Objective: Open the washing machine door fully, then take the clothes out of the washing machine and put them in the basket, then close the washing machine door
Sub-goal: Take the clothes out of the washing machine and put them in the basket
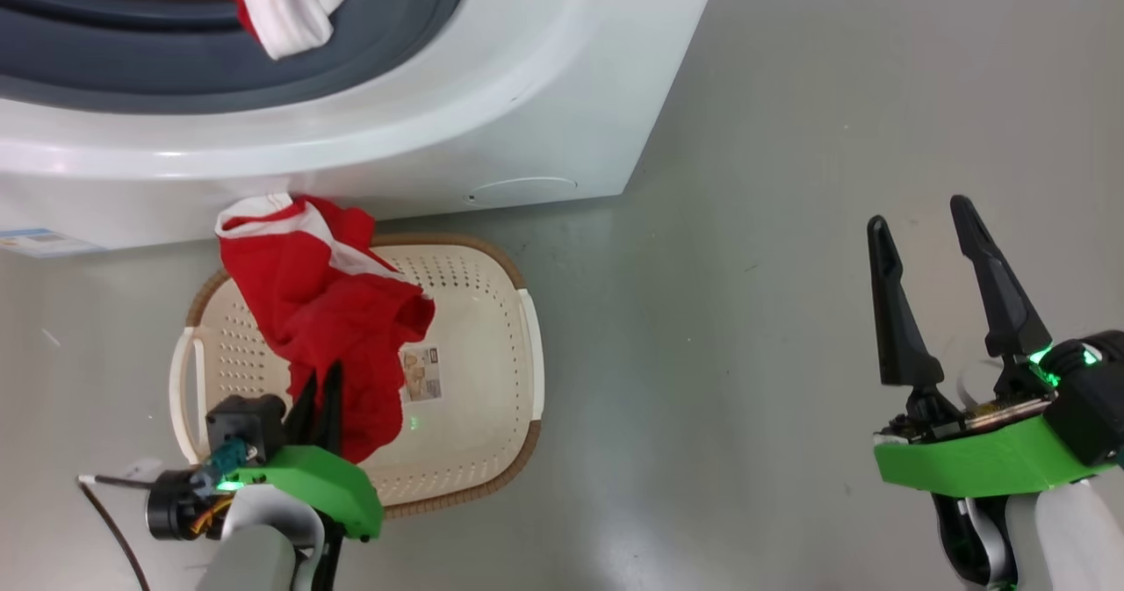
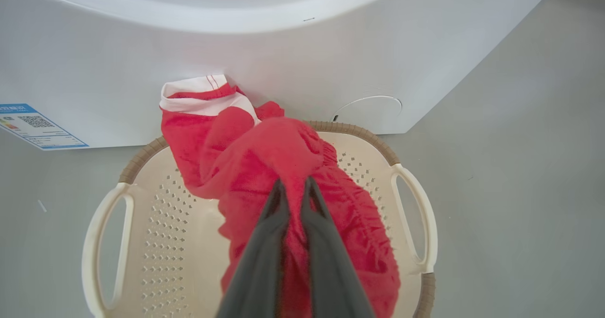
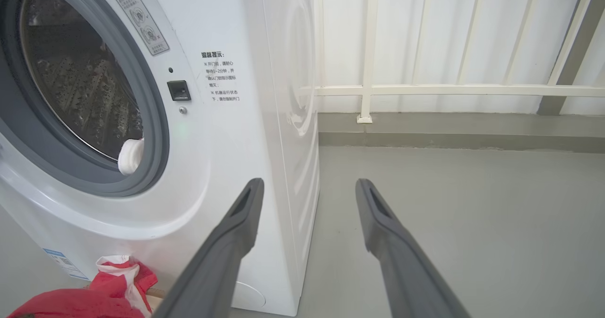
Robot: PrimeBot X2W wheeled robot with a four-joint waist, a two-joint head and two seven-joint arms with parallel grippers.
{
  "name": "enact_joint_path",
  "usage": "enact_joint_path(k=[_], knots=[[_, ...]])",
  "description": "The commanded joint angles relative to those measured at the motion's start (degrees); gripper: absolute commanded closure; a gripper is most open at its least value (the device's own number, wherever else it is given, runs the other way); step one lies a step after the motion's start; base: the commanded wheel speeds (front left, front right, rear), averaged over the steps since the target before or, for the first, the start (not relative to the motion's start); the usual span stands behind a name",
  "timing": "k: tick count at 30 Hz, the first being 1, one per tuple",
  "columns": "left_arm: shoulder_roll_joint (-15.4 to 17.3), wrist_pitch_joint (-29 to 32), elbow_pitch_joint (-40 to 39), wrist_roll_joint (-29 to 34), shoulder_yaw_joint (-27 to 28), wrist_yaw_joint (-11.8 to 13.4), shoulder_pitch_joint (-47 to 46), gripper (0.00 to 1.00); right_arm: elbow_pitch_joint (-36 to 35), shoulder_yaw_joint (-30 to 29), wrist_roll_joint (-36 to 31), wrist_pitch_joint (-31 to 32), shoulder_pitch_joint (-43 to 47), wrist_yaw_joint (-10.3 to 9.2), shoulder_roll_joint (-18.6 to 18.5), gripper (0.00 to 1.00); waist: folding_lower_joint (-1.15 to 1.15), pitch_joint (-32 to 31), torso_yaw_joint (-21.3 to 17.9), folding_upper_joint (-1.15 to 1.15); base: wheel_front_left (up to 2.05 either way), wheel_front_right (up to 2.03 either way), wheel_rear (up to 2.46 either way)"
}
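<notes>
While the left gripper (image 2: pixel 294 184) is pinching a fold of the red garment (image 1: pixel 325 310) between nearly closed fingers, the cloth is hanging over the basket (image 1: pixel 474 310). Its white-banded far end is reaching past the basket's far rim, close to the front of the washing machine (image 1: pixel 492 117); whether it is touching there I cannot tell. Letting go here is probably risking that end dragging the cloth out onto the floor (image 1: pixel 746 310). The better move is drawing the pinch toward the basket's near side and lowering until the whole piece is gathering inside the walls, then parting the fingers. The right gripper (image 1: pixel 918 212) is idling wide open and empty, well apart to the right. Farther off, another red and white garment (image 1: pixel 290 3) is spilling over the grey gasket (image 1: pixel 176 55) at the drum mouth, waiting for the next trip.
</notes>
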Motion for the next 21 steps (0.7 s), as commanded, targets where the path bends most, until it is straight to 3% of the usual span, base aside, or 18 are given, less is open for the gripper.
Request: enact_joint_path(k=[1, 21], knots=[[0.87, -0.70, -0.22, 0.60, 1.89, -0.36, -0.71, 1.00, -1.69, 1.48, 0.13, -0.36, -0.96, 0.36, -0.37, 0.00, 0.00, 0.78, -0.11, 0.00, 0.00, 0.00, 0.00], [-0.20, -0.71, 17.31, 4.48, 6.75, -2.64, -10.03, 1.00, -2.49, 2.48, -0.38, -0.36, -2.90, 0.36, -0.37, 0.00, 0.00, 8.61, -2.66, 0.00, 0.00, 0.00, 0.00]])
